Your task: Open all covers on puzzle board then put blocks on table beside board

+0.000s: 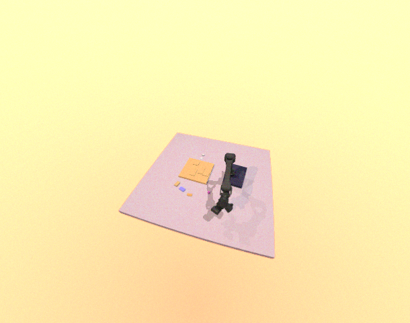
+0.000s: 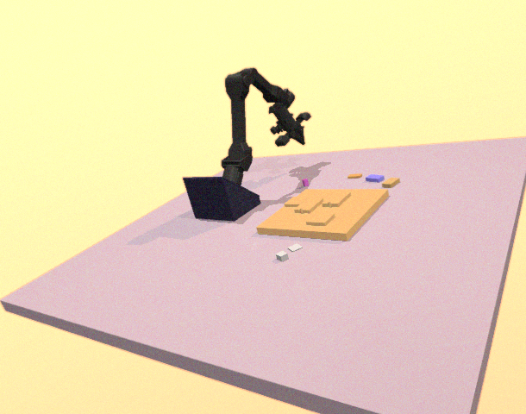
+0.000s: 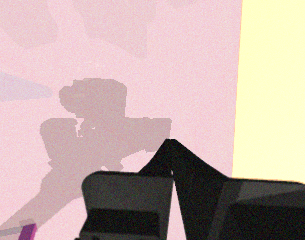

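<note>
My gripper (image 2: 303, 141) (image 3: 169, 143) is shut with nothing between its fingertips. It hangs high above the table, away from the board. The orange puzzle board (image 1: 185, 175) (image 2: 363, 214) lies flat and carries several raised orange covers, among them one near its front (image 2: 320, 220) and one farther back (image 2: 340, 198). Whether the covers are open and whether the wells hold anything is too small to tell. A small magenta block (image 1: 208, 192) (image 2: 305, 182) (image 3: 27, 233) lies on the table beside the board. A white cube (image 1: 203, 155) (image 2: 281, 256) and a flat white piece (image 1: 201, 158) (image 2: 295, 247) lie off its opposite side.
Off another board edge lie an orange block (image 1: 177, 183) (image 2: 391, 182), a blue block (image 1: 182, 189) (image 2: 374, 178) and a thin orange piece (image 1: 189, 194) (image 2: 354, 176). The arm's dark base (image 1: 239, 180) (image 2: 218, 200) stands beside the board. A table edge crosses the wrist view.
</note>
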`<state>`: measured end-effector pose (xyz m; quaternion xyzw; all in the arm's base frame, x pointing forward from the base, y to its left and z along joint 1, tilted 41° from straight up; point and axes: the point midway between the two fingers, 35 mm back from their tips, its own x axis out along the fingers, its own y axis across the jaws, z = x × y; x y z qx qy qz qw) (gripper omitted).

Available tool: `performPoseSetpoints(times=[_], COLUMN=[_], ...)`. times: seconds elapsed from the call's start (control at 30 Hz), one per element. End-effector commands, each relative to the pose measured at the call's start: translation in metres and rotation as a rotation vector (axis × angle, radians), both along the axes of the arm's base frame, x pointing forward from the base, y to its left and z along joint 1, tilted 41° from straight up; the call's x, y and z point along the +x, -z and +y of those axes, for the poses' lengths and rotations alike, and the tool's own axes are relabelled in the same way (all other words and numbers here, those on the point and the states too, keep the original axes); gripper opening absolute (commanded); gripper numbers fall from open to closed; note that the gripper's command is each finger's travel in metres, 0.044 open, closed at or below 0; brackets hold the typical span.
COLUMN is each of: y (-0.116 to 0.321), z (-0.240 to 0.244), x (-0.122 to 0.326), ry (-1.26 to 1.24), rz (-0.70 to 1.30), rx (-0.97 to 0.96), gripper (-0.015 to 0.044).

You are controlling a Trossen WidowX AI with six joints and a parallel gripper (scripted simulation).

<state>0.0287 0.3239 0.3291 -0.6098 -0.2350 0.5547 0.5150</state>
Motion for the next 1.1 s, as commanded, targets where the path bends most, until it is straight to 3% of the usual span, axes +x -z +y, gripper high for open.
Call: performPoseSetpoints(times=[0.0, 1.07], y=[0.009, 0.089], z=[0.005, -0.008], x=[0.015, 0.16], ry=[0.044, 0.463], rz=[0.03, 0.335], rx=[-0.03, -0.225], gripper=[0.0, 0.0])
